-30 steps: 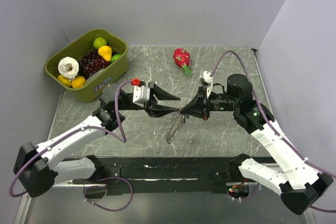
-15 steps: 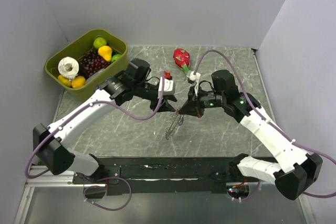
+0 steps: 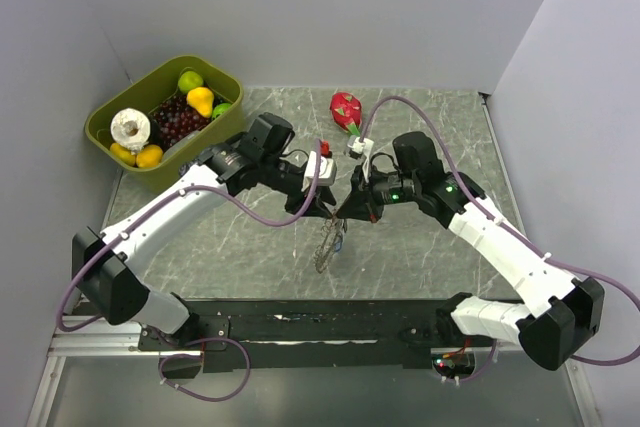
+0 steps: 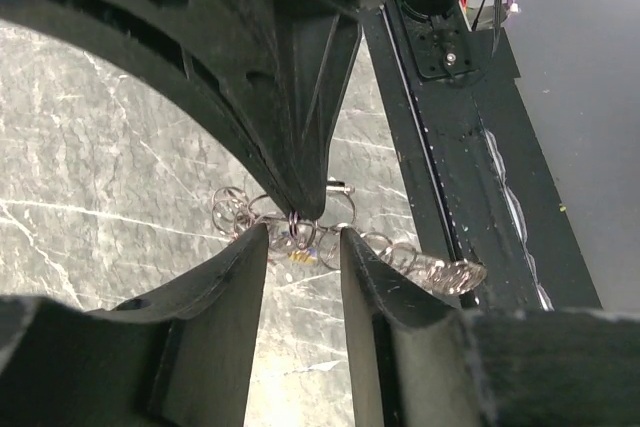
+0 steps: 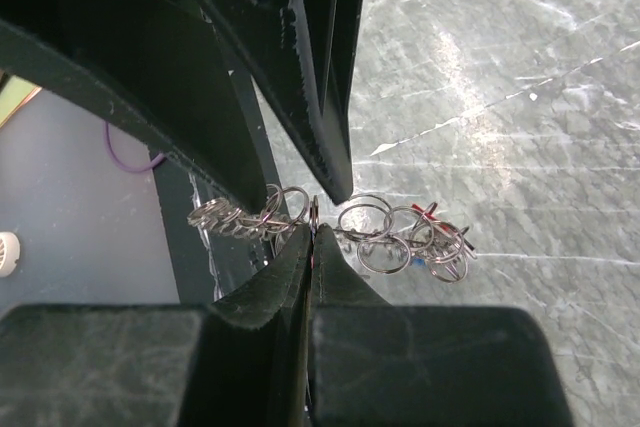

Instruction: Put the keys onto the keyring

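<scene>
Top view: we are seeing both arms meeting over the middle of the grey marbled tabletop (image 3: 400, 265). The right gripper (image 5: 310, 235) is reaching in from 3 o'clock with its jaws pressed together, pinching a link of the keyring (image 4: 432, 270) at the very tip. The left gripper (image 4: 303, 257) is coming in from 9 o'clock with its jaws spread, one finger on each side of the right gripper's tip, and the keyring is running across the gap. We are not seeing the left jaws clamp anything. The rest of the keyring is hanging off that pinch toward 6 o'clock, above the tabletop. The keys (image 5: 435, 245) are just red and blue bits bunched at the 3 o'clock end of the rings in the right wrist view, too small to make out. An olive bin (image 3: 190, 162) of fruit is sitting at 10 o'clock and a dragon fruit (image 3: 346, 109) at 12 o'clock.
</scene>
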Action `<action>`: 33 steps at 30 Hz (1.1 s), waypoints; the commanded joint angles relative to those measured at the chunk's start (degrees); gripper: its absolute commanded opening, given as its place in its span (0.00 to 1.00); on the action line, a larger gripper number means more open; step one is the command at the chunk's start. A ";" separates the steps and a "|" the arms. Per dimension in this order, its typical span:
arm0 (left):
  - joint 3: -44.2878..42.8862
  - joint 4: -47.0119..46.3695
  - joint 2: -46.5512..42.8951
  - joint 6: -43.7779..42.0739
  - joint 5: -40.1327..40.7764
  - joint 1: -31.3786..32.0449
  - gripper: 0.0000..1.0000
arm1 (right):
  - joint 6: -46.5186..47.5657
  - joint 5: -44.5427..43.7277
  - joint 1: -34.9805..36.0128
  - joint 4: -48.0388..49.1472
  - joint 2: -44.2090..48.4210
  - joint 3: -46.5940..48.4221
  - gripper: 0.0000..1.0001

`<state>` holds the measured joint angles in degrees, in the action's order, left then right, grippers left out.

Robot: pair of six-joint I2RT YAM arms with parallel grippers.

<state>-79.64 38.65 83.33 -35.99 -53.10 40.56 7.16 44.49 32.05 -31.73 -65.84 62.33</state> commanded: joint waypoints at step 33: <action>7.71 -21.66 -4.04 10.91 -3.68 -0.04 0.01 | -5.48 -3.00 0.20 10.80 4.67 -1.15 0.43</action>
<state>-77.08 32.80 84.93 -33.82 -53.49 40.05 5.06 43.20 32.12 -29.52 -65.21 61.60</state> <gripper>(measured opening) 0.022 0.331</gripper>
